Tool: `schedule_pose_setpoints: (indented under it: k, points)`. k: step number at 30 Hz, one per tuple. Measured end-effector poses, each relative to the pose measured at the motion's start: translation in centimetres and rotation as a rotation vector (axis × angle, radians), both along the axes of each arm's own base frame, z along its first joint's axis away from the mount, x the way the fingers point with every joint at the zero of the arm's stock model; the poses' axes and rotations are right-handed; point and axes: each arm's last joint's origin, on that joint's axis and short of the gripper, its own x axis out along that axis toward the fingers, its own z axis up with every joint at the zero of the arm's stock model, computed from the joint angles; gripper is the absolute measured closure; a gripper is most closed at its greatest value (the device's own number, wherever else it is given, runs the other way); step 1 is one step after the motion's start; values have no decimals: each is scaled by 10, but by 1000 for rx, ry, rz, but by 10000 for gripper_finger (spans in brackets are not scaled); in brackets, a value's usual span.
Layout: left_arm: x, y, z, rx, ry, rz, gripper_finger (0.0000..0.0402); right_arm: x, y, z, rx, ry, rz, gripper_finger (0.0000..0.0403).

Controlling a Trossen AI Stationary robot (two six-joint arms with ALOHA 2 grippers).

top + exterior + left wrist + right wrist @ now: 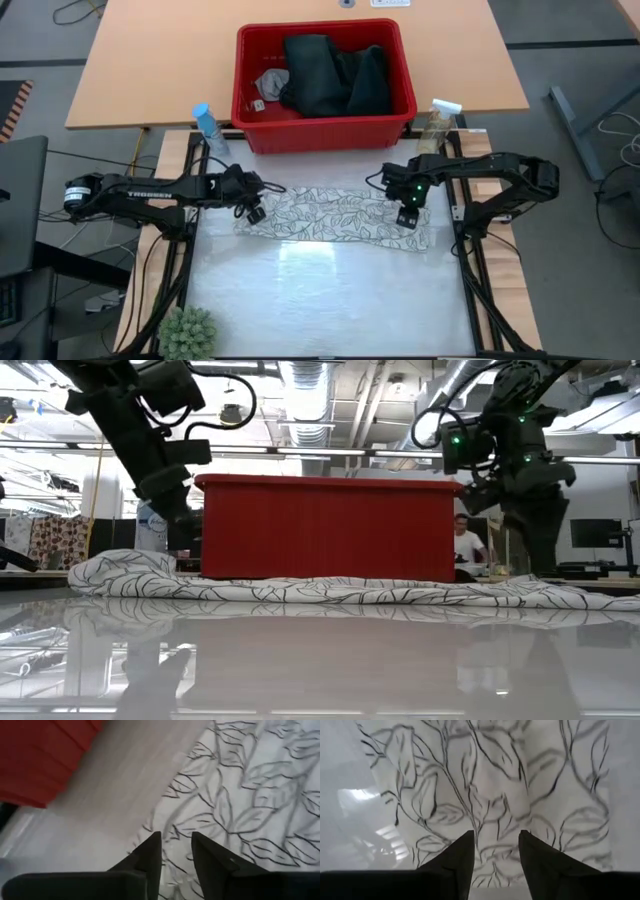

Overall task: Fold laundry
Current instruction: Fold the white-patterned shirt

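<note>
The white cloth with grey leaf print (335,215) lies spread in a long strip across the table, lumpy at its left end (130,572). My left gripper (256,212) stands open over that left end, slanting down, with the print showing between its fingers (176,845). At the cloth's right end my right gripper (408,220) points straight down and is open too (496,842). Dark garments (330,75) and a small grey cloth (272,82) lie in the red basket (325,135) behind.
The red basket stands just beyond the cloth at the table's far side. A blue-capped bottle (207,125) is at its left and a spray bottle (440,118) at its right. A small green plant (188,332) sits at the near left corner. A person (465,540) shows far behind.
</note>
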Motion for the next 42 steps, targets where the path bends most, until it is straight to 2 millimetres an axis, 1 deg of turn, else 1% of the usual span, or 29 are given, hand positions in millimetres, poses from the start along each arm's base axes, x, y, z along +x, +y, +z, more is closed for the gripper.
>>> schedule_pose_setpoints:
  k: [2, 4, 7, 9, 12, 14, 20, 26, 31, 34, 42]
  points:
    - [2, 1, 6, 6, -25, 30, 293, 4, 0, 0, -13, -44, 34, 223]
    - [8, 1, 15, -54, -117, 44, 288, 10, 2, 1, -30, -97, 77, 223]
    - [18, -5, 27, -176, -283, -58, 287, 19, 8, 1, -56, -170, 172, 227]
    - [24, -14, 29, -196, -325, -117, 294, 24, 12, 2, -128, -198, 233, 230]
    - [31, -29, 21, -144, -264, -149, 310, 31, 17, 4, -250, -225, 291, 234]
    - [35, -36, 14, -109, -227, -147, 318, 34, 19, 4, -291, -238, 321, 236]
    - [48, -46, -9, -148, -160, -150, 326, 37, 20, 5, -315, -259, 336, 236]
    - [55, -49, -27, -176, -93, -141, 326, 39, 23, 5, -331, -278, 340, 236]
    - [56, -50, -32, -192, -69, -145, 326, 40, 32, -4, -342, -308, 372, 236]
    - [56, -50, -32, -191, -72, -145, 326, 40, 38, -5, -395, -293, 383, 236]
    - [56, -50, -32, -185, -69, -140, 326, 42, 43, -12, -431, -285, 395, 236]
